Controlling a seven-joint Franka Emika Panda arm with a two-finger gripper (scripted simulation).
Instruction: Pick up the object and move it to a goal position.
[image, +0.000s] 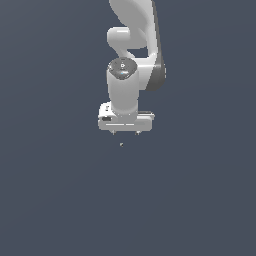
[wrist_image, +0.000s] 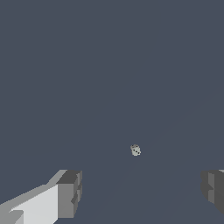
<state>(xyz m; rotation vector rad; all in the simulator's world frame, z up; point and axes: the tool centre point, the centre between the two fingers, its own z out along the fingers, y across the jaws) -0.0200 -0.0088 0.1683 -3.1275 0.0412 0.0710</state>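
The object (image: 121, 145) is a tiny pale speck on the dark floor, just below the white hand in the exterior view. In the wrist view the object (wrist_image: 135, 150) shows as a small pale lump with dark dots. My gripper (image: 125, 133) hangs above it, fingers wide apart and nothing between them. In the wrist view the gripper (wrist_image: 142, 192) has its fingers (wrist_image: 69, 194) far apart, and the object lies apart from them, ahead of the gap.
The white arm (image: 132, 45) rises out of the exterior view's upper edge. Plain dark grey floor (image: 60, 190) lies all around.
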